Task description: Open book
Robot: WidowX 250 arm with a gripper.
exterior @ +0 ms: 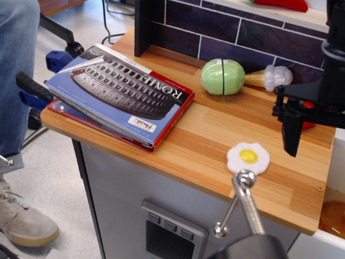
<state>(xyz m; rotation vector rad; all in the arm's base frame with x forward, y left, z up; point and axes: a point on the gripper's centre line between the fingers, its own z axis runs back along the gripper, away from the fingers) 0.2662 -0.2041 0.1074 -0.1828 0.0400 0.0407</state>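
Note:
The book (121,91) lies closed on the left end of the wooden counter (215,135). Its blue cover with the grey Colosseum picture and white "ROME" title faces up, and red edges show beneath. Its left corner overhangs the counter edge. My gripper (291,135) is black and hangs over the right end of the counter, far to the right of the book and apart from it. Only one dark finger (291,141) shows clearly, pointing down, so I cannot tell how the jaws stand. Nothing shows in it.
A green round toy (222,76) and a toy ice-cream cone (269,77) lie by the dark tiled back wall (237,29). A toy fried egg (248,157) lies near the front edge, with a metal utensil (245,202) below it. A person's leg (16,70) stands at left.

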